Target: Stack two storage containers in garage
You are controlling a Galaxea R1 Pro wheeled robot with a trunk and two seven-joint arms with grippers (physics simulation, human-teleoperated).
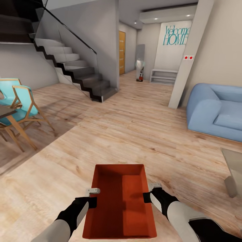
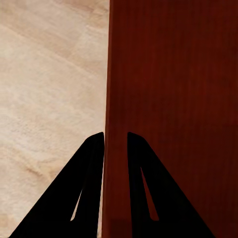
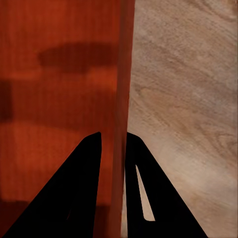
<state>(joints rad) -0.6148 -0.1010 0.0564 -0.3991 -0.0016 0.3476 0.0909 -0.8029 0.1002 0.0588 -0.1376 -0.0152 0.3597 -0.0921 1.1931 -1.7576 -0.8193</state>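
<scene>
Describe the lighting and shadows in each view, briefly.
Head view: even, soft light, the red-orange open-topped plastic bin half shaded inside. Left wrist view: bin wall dark, the left tool a black silhouette. Right wrist view: a blurry shadow band on the bin floor.

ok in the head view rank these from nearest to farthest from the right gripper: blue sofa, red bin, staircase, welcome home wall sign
1. Storage container: the right gripper is clamped on its right wall.
2. Blue sofa: ahead and to the right, on the wood floor.
3. Staircase: farther ahead, on the left.
4. Welcome home sign: farthest, on the end wall of the hallway.
</scene>
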